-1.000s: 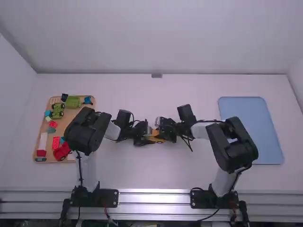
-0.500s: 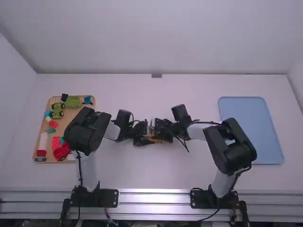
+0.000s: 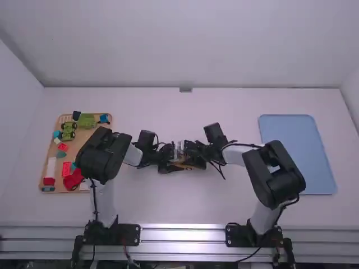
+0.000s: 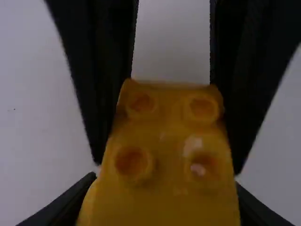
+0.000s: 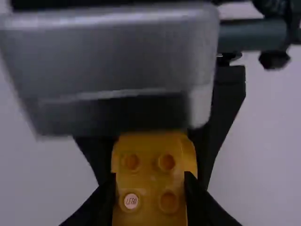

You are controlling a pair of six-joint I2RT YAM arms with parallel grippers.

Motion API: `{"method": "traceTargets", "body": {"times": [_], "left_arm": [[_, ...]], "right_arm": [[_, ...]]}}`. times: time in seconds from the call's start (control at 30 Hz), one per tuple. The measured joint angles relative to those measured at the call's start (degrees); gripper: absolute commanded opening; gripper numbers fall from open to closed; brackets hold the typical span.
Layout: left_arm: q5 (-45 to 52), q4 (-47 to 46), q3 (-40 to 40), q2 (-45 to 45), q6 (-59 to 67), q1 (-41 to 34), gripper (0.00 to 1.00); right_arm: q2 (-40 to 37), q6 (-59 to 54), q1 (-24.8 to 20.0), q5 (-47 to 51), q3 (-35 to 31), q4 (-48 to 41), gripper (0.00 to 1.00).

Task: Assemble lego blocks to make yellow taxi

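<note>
Walls [image 3: 190, 45] stand around your white table [image 3: 168, 207], toy tray [image 3: 83, 135] left, blue mat [image 3: 297, 151] right. Your left gripper [image 3: 176, 162] and right gripper [image 3: 191, 161] pinch yellow blocks [image 4: 164, 141].

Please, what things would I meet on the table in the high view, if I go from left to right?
Tan tray with blocks → left gripper → yellow piece → right gripper → blue tray.
</note>
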Motion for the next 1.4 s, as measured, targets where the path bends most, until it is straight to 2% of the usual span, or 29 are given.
{"method": "traceTargets", "body": {"times": [0.23, 0.43, 0.6, 0.8, 1.1, 1.3, 1.4], "left_arm": [[0.0, -0.02, 0.0, 0.0, -0.15, 0.02, 0.39], [0.0, -0.04, 0.0, 0.0, -0.13, 0.0, 0.39], [0.0, -0.04, 0.0, 0.0, -0.09, 0.0, 0.39], [-0.28, -0.02, 0.11, 0.0, -0.33, 0.02, 0.38], [-0.26, -0.07, 0.11, 0.0, -0.15, 0.02, 0.38], [0.13, -0.48, 0.11, 0.0, 0.33, 0.0, 0.38], [0.17, -0.5, 0.11, 0.0, 0.35, 0.0, 0.37]], "right_arm": [[0.0, -3.41, -3.32, -5.7, -0.57, -0.92, 0.04], [0.0, -3.23, -2.14, -3.04, -1.11, -1.29, 0.0], [-0.55, 1.53, -0.42, 0.24, -4.24, 7.93, 0.0], [-0.55, 6.21, -1.22, 0.17, -8.13, 16.74, 0.0], [-0.55, 7.96, -2.29, -0.39, -8.04, 15.47, 0.01], [-0.66, 5.09, -2.84, -0.98, -4.96, 6.36, 0.01], [-0.66, 3.96, -2.84, -0.94, -4.48, 5.25, 0.01]]}}
